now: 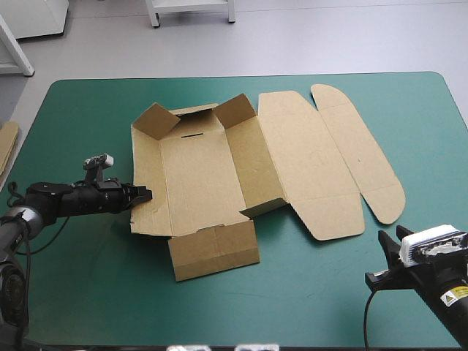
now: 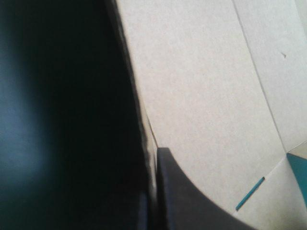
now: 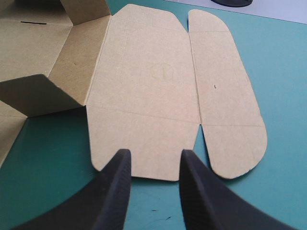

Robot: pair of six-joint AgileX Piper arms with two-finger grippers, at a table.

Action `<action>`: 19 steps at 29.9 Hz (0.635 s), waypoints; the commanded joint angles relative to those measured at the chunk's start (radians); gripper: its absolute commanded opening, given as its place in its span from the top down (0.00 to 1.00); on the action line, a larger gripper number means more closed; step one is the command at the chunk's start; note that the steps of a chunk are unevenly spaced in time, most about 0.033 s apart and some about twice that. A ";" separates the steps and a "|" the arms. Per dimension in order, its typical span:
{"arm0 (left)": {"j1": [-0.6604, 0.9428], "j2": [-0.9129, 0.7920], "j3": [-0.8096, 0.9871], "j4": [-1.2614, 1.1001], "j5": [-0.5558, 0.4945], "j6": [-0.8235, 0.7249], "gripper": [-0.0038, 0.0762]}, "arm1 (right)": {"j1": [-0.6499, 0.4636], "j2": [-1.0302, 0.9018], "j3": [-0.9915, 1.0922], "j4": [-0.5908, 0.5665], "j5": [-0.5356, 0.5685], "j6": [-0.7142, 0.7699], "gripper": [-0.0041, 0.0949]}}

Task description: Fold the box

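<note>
The brown box (image 1: 197,175) lies partly folded in the middle of the teal-green table. Its far corner flaps and right inner wall stand up. The lid (image 1: 307,161) and its rounded tuck flap (image 1: 358,146) lie flat to the right, and a front flap (image 1: 214,251) lies flat toward me. My left gripper (image 1: 142,194) is shut on the box's left wall. In the left wrist view the board (image 2: 201,96) fills the space beside the fingers (image 2: 192,206). My right gripper (image 3: 153,160) stands open above the cover, just short of the lid's near edge (image 3: 144,167).
An edge of more brown board (image 1: 7,142) shows at the table's left edge. Bare teal-green cover (image 1: 314,292) lies between the box's front flap and my right gripper, and along the far edge.
</note>
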 commanded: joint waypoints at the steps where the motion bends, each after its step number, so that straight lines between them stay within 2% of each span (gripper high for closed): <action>1: -0.036 -0.030 -0.116 0.092 0.054 0.098 0.96 | 0.002 0.008 -0.027 0.022 -0.061 0.000 0.64; 3: -0.072 -0.024 -0.191 0.157 0.078 0.160 0.96 | 0.002 0.008 -0.027 0.024 -0.061 0.000 0.64; 9: -0.198 0.058 -0.465 0.374 0.102 0.098 0.96 | 0.002 0.008 -0.027 0.071 -0.063 0.000 0.64; 14: -0.307 0.144 -0.716 0.573 0.113 0.113 0.96 | 0.002 0.008 -0.027 0.071 -0.065 0.000 0.64; 19: -0.408 0.201 -0.944 0.707 0.052 0.149 0.96 | 0.002 0.008 -0.027 0.073 -0.067 0.000 0.64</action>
